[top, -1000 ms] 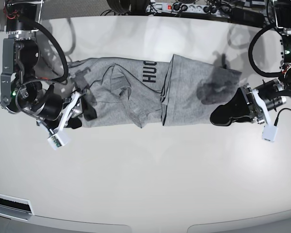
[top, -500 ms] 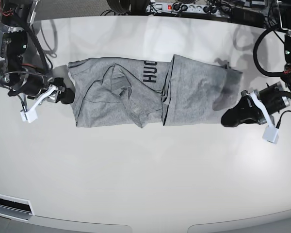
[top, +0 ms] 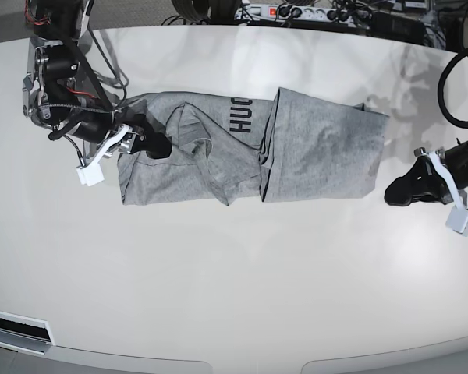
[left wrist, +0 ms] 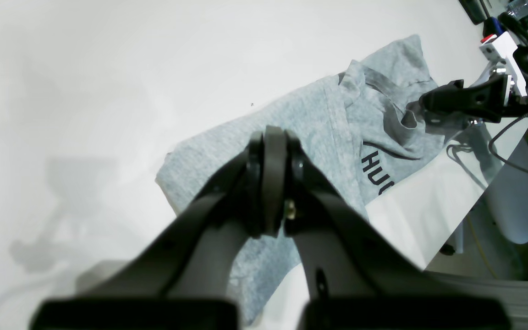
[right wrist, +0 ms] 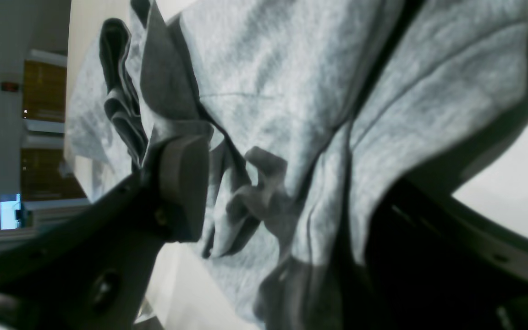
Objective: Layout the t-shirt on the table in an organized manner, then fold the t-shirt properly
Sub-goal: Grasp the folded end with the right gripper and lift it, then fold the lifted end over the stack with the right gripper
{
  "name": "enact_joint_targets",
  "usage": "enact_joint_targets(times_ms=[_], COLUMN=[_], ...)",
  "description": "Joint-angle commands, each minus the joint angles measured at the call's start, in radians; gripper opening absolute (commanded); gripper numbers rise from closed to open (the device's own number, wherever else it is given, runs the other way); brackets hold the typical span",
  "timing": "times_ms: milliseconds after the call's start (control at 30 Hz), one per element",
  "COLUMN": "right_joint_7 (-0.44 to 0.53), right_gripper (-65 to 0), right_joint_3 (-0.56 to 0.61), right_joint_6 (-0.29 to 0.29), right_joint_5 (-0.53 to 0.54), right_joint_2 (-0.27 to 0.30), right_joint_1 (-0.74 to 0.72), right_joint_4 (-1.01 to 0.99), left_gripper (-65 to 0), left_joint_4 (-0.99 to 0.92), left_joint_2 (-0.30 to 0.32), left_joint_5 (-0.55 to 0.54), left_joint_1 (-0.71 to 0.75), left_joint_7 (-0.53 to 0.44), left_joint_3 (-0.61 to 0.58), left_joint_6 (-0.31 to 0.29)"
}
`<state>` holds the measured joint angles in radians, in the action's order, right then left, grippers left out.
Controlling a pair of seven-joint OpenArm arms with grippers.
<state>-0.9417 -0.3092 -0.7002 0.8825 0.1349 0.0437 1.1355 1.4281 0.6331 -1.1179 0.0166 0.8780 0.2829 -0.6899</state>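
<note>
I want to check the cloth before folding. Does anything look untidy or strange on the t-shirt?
Yes. The t-shirt is not flat: one half is folded over the lettering, and the part near the right gripper is bunched into creases.

Beyond the far edge there was a power strip with a red switch and a tangle of black cables on a grey floor. Lighting was bright and even. Wooden shelving showed off to one side, blurry.
</note>
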Motion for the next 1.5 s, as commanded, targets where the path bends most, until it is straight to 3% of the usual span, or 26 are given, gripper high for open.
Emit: enact_joint_targets(times_ms=[0,33,133,167,467,700,833,933,1133,1400,1467], right_joint_7=[0.024,0.041,0.043,0.027,-0.201,-0.206,-0.203,-0.203,-0.162,0.013,0.022], right_gripper=[-26.6,-32.2,-58.9,-65.0,-65.0,-65.0,-65.0,-65.0,-65.0,-65.0,-48.0], right_joint_3=[-0.003,-0.003,-0.008,-0.008,-0.074,-0.195,-0.166,-0.076,0.2,0.583,0.66], right_joint_6=[0.002,0.002,0.002,0.002,0.002,0.002,0.002,0.002,0.002,0.002,0.002], right_joint_5=[-0.027,-0.039,-0.048,-0.044,-0.053,-0.043,0.038,0.071,-0.017,-0.275,-0.325], right_joint_2=[0.01,0.013,0.023,0.031,0.101,0.091,0.028,-0.045,-0.151,-0.196,-0.196], right_joint_1=[-0.011,-0.014,-0.038,-0.048,-0.057,0.06,0.132,0.153,0.146,0.104,0.069], right_joint_4=[0.008,0.008,0.011,0.018,0.327,0.719,0.909,0.948,0.943,0.874,0.85], left_gripper=[-65.0,-65.0,-65.0,-65.0,-65.0,-65.0,-65.0,-65.0,-65.0,-65.0,-65.0], left_joint_4=[0.016,0.016,0.016,0.016,0.016,0.016,0.016,0.016,0.016,0.016,0.016], left_joint_2=[0.022,0.021,0.021,0.021,0.039,0.053,0.051,0.047,0.046,0.046,0.046], left_joint_5=[-0.023,-0.023,-0.023,-0.021,0.066,0.069,0.071,0.07,0.071,0.061,0.06], left_joint_1=[-0.017,-0.017,-0.017,-0.017,-0.017,-0.017,-0.017,-0.017,-0.017,-0.017,-0.017], left_joint_7=[-0.025,-0.025,-0.025,-0.025,-0.027,-0.07,-0.07,-0.07,-0.07,-0.07,-0.069], left_joint_3=[0.011,0.014,0.015,0.015,0.015,0.015,0.015,0.015,0.015,0.015,0.015], left_joint_6=[-0.008,-0.008,-0.008,-0.008,-0.008,-0.008,-0.008,-0.008,0.024,0.029,0.029])
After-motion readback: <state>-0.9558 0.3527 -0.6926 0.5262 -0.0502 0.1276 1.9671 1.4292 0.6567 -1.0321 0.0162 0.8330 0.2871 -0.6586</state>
